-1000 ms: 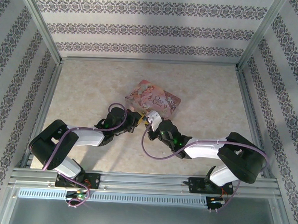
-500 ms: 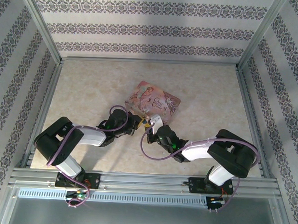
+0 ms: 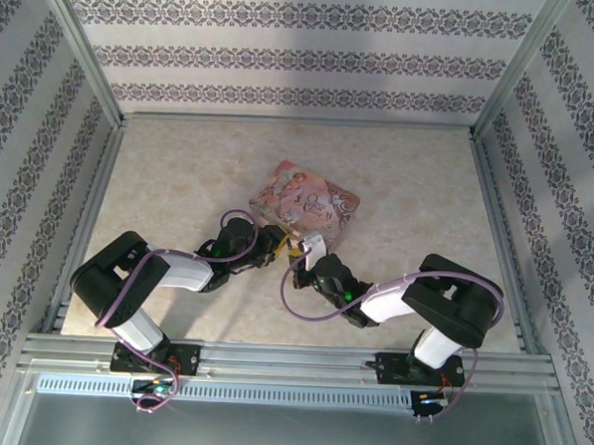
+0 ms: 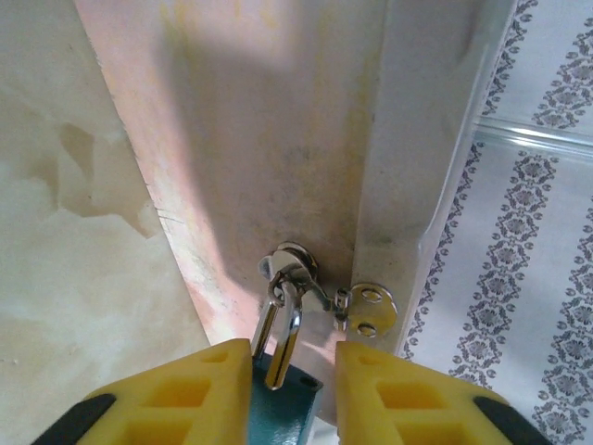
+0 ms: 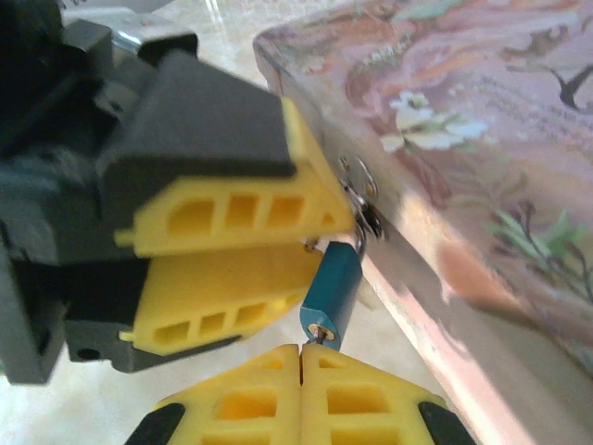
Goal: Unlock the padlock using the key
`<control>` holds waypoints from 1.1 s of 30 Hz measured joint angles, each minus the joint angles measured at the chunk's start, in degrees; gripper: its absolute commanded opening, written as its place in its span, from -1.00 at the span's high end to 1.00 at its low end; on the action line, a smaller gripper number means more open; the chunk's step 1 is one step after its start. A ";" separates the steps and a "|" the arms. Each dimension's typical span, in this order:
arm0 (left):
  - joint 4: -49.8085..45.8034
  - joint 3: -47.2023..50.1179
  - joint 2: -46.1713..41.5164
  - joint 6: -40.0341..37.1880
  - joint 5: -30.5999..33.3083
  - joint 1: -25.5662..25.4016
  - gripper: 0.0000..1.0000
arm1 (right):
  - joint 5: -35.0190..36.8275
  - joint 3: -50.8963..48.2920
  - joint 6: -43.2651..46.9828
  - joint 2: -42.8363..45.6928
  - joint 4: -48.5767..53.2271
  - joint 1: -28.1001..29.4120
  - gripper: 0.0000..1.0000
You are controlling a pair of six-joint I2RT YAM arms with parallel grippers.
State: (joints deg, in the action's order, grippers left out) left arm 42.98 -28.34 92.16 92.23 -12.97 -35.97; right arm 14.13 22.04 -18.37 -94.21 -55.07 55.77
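Observation:
The padlock [image 4: 278, 408] has a dark blue body and hangs by its silvery shackle [image 4: 285, 334] from the hasp [image 4: 371, 309] on the pink box [image 3: 306, 201]. One shackle leg stands out of the body. My left gripper [image 4: 292, 371] is open around the body: the left finger touches it and the right finger stands apart. From the other side, the padlock [image 5: 332, 283] points its keyhole at my right gripper [image 5: 302, 350]. That gripper is shut on the key [image 5: 318, 336], whose tip sits in the keyhole.
The pink box [image 5: 463, 139] lies flat in the middle of the beige table [image 3: 180, 177]. Both grippers meet at its near edge, the left gripper [image 3: 279, 246] and the right gripper [image 3: 300, 263] almost touching. Patterned walls and metal rails [image 3: 290, 357] enclose the table.
My left jaws, shut before, have parted around the padlock's body. The right arm has folded in, its elbow swinging left.

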 measured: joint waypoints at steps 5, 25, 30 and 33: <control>-0.13 1.60 -1.75 -0.48 1.09 0.02 0.15 | 0.02 -0.96 -1.36 -0.57 -1.27 0.00 1.00; -33.73 3.43 -36.15 -20.90 11.93 7.54 -0.32 | -0.22 -4.85 -0.35 1.84 -2.86 0.02 0.36; -44.15 0.28 -41.33 -28.89 13.64 11.76 -0.57 | -0.11 -7.13 0.79 9.16 0.13 0.00 0.06; -47.87 -3.54 -40.46 -33.88 12.26 14.49 -0.69 | -0.72 -7.37 0.50 15.85 4.90 -0.09 -0.13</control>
State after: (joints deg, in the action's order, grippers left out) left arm -4.89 -31.88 51.70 58.35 -0.71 -21.47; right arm 13.41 14.68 -17.87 -78.37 -50.17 55.68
